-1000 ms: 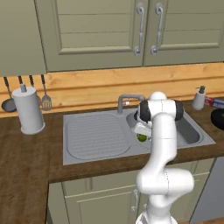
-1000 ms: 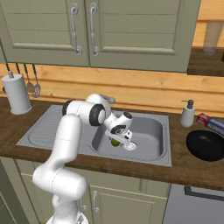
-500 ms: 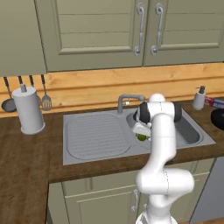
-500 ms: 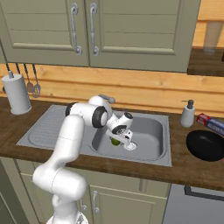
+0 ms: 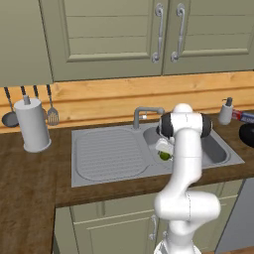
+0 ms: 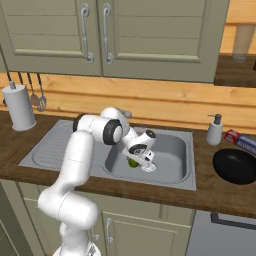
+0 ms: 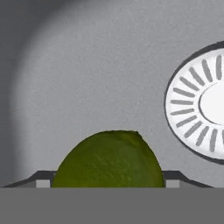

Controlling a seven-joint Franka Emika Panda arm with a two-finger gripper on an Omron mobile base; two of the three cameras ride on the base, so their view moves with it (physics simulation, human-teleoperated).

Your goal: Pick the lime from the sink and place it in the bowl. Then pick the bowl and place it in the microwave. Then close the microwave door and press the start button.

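Reaching down into the rounded basin of the grey steel sink (image 6: 172, 172), the two-finger gripper (image 6: 135, 160) straddles the small round yellow-green lime (image 7: 108, 159). In the hand view a dark fingertip (image 7: 42, 178) sits at the fruit's nine o'clock and another at three o'clock, jaws wide, with contact impossible to confirm. The white slotted drain (image 7: 199, 105) lies at roughly two o'clock from the lime. Judging by its look, the fruit is light, firm and smooth-skinned, prone to roll or squirt free; squeezing across its widest middle seems safest.
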